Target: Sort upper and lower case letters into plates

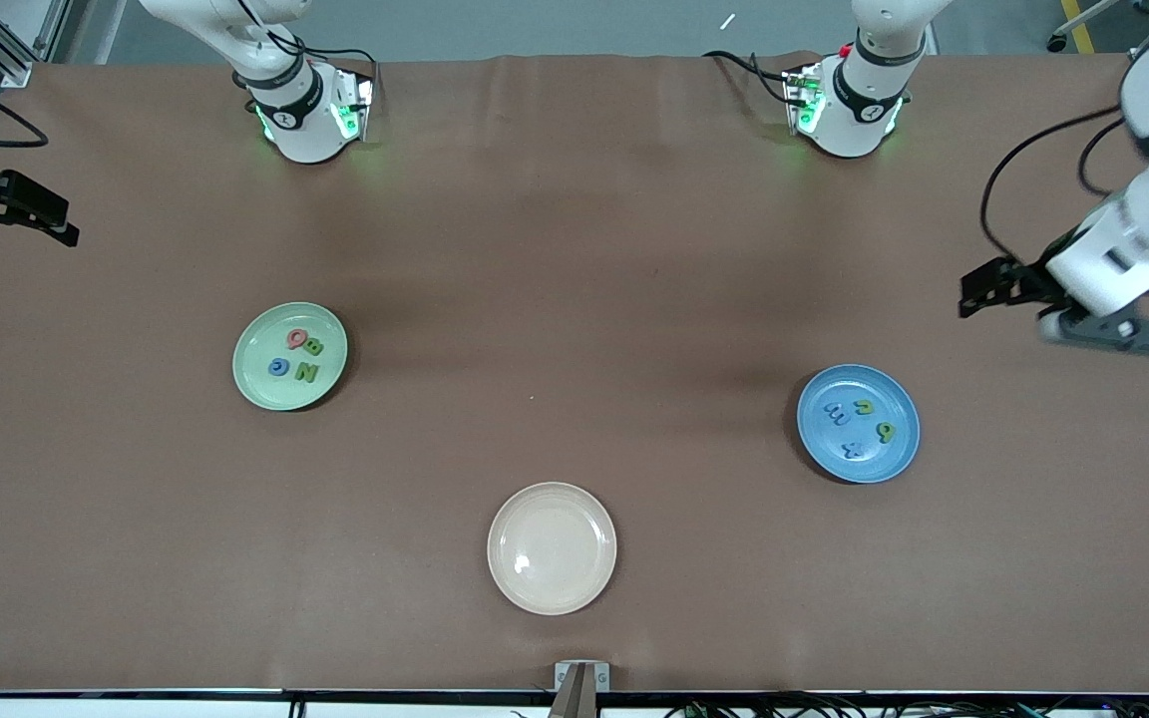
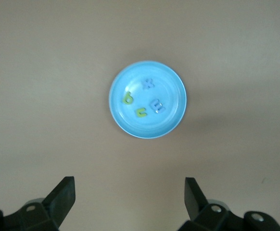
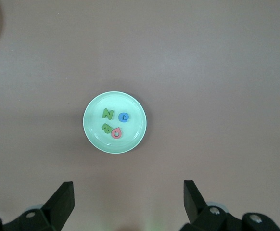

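The green plate [image 1: 290, 356], at the right arm's end of the worktop [image 1: 574, 249], holds four letters [image 3: 113, 121]; the blue plate [image 1: 858, 423], at the left arm's end, holds four too. Left hand [image 2: 129, 195] and right hand [image 3: 128, 198] hang released, empty, high over their plates.

Left wrist view: you see left gripper [image 2: 129, 202] with fingers [image 2: 63, 195] spread wide above brown table [image 2: 44, 72]; blue plate [image 2: 171, 122] holds four letters [image 2: 157, 107].
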You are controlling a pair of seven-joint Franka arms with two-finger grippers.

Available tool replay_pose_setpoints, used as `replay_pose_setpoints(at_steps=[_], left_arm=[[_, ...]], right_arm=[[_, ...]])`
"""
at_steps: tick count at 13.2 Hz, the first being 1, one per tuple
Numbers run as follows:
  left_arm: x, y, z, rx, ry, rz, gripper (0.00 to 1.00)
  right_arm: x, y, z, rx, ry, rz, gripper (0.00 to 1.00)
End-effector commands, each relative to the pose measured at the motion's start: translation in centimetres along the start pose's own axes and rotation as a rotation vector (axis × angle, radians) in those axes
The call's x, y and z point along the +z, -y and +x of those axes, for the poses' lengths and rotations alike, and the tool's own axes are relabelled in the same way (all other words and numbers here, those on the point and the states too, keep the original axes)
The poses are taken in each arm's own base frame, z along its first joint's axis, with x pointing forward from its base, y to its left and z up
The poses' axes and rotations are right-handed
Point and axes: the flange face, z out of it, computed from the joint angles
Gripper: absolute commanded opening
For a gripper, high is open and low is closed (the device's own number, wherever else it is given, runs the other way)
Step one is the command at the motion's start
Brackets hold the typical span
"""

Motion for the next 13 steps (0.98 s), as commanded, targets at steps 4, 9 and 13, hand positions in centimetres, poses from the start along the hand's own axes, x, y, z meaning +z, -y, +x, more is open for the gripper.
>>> replay_pose_setpoints(at_steps=[4, 9, 13], left_arm=[[-7.6, 1.0, 1.1, -0.023, -0.136, -0.017, 1.00], [-8.5, 2.8, 1.9, -0.049, -0.169, -0.032, 1.00], [-9.1, 2.5, 1.9, -0.124, -0.177, -0.036, 1.00]], right_arm=[[-0.3, 0.1, -1.1, 0.008, -0.019, 0.013, 1.00], [-0.3, 0.0, -1.1, 0.011, -0.013, 0.017, 1.00], [-0.2, 0.0, -1.2, 0.013, -0.010, 0.019, 1.00]])
